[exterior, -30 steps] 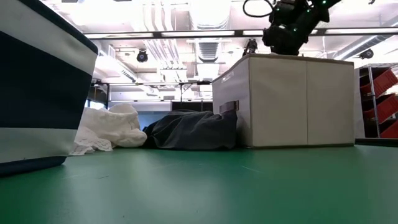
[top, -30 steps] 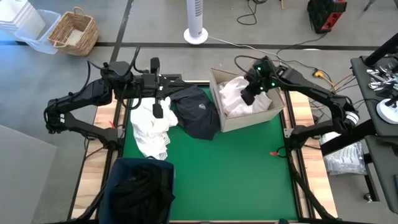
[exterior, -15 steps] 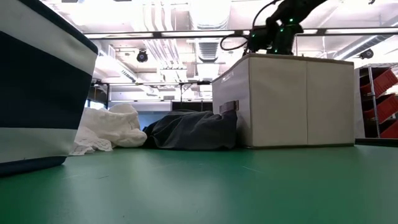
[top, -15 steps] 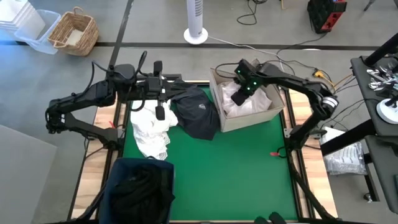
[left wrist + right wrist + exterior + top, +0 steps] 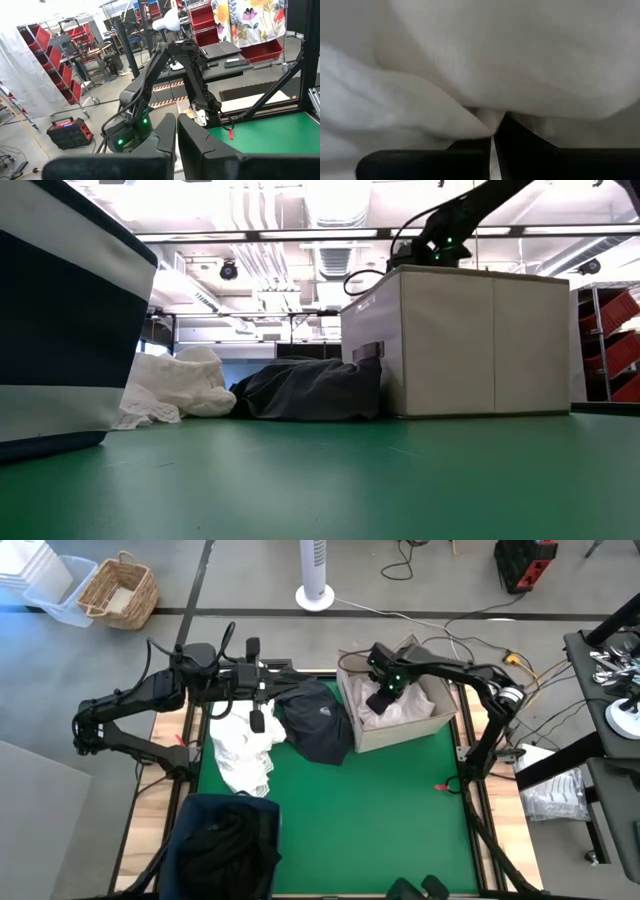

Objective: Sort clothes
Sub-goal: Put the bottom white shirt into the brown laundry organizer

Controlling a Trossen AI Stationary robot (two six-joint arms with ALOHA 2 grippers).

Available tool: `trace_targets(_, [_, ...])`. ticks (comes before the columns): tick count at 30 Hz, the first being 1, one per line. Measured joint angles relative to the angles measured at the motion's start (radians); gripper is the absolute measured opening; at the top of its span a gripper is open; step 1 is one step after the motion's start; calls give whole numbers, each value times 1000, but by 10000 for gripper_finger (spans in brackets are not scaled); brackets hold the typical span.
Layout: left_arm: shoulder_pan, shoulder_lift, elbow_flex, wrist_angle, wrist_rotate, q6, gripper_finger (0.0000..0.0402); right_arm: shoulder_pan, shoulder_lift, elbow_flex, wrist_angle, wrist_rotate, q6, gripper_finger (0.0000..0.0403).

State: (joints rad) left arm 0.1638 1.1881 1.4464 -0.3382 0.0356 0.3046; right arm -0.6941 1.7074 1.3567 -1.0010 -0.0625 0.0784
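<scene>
Reaching down into the beige cardboard box [image 5: 398, 730] at the upper right of the high view, the right gripper [image 5: 379, 700] is pressing its closed tips into the white garments [image 5: 400, 710] heaped inside. Its wrist camera is showing little but pale folds of cloth against the two dark fingers [image 5: 520, 145], which are meeting with barely a slit between them; whether a pinch of fabric is caught there cannot be told. To do this step well, the arm is probably best lifting straight up and clear of the box wall before swinging away, so that nothing snags on the rim or drags a garment back out.

At the upper left of that view, the left gripper [image 5: 256, 721] is held level with its fingers pressed together, high over the top edge of the dark garment next to the white heap [image 5: 243, 752] lying on the green mat [image 5: 380, 810]. It is holding nothing that can be seen. Beside that heap, the dark garment with a small logo [image 5: 318, 720] is lying against the box's side. More dark clothing [image 5: 225, 840] is filling the navy bin [image 5: 262, 815] at the lower left. Seen from table height, the white and dark piles are touching, between bin and box.
</scene>
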Motion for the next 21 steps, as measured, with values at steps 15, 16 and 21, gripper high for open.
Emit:
trace_targets(15, [0, 0, 0, 0, 0, -3, 0, 0, 77, -17, 74, 12, 13, 9])
trace_targets(16, [0, 0, 0, 0, 0, -3, 0, 0, 82, -20, 83, 13, 15, 9])
trace_targets(21, [0, -1, 0, -1, 0, -4, 0, 0, 91, -27, 108, 14, 17, 9])
